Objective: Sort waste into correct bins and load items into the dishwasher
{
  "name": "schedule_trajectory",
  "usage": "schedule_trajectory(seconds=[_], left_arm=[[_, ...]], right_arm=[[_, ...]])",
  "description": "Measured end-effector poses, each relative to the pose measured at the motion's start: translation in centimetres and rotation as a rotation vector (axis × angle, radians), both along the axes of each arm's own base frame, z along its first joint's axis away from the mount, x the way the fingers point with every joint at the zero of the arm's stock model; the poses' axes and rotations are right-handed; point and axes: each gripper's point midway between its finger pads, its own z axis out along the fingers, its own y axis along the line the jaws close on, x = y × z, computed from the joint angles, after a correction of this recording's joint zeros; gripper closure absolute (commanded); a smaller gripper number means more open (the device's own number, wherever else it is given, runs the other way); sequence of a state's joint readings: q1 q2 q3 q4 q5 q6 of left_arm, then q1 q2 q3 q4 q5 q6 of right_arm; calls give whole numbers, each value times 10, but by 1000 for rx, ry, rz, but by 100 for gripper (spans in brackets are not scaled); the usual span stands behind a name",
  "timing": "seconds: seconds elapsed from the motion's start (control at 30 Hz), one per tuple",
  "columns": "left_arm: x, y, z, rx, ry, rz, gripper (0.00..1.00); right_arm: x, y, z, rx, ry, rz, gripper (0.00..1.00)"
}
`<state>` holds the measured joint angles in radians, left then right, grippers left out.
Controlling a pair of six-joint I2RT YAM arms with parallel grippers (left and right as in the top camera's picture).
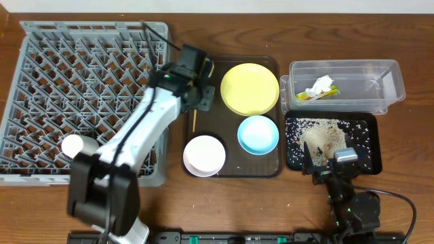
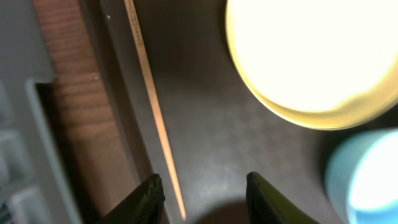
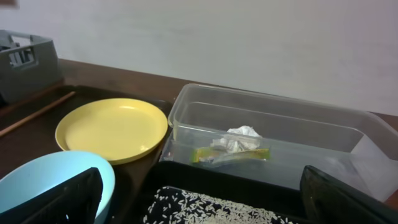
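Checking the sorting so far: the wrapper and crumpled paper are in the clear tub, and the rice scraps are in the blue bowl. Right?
No: the overhead view shows the rice scraps in the black tray, not the blue bowl, which looks empty. The wrapper and crumpled paper are in the clear tub, as you said.

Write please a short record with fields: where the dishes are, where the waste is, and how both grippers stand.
in dish rack: small white cup
on brown tray: yellow plate, blue bowl, white bowl, chopstick
in clear tub: wrapper, crumpled paper
in black tray: rice scraps
left gripper: part open, above the chopstick
right gripper: open, empty, by the black tray
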<state>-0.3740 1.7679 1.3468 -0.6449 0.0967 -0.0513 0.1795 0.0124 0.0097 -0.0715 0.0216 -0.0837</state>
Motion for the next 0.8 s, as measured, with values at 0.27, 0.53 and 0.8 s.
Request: schedule_trajectory(seconds=[0.27, 0.53, 0.8], left_arm=[[20, 0, -55, 55, 32, 21, 58], [18, 7, -94, 110, 97, 46, 64], [13, 9, -96, 109, 122, 64, 77]], right_arm=[[0, 0, 0, 0, 0, 0, 1], [0, 0, 0, 0, 0, 0, 1], [0, 0, 0, 0, 0, 0, 1]])
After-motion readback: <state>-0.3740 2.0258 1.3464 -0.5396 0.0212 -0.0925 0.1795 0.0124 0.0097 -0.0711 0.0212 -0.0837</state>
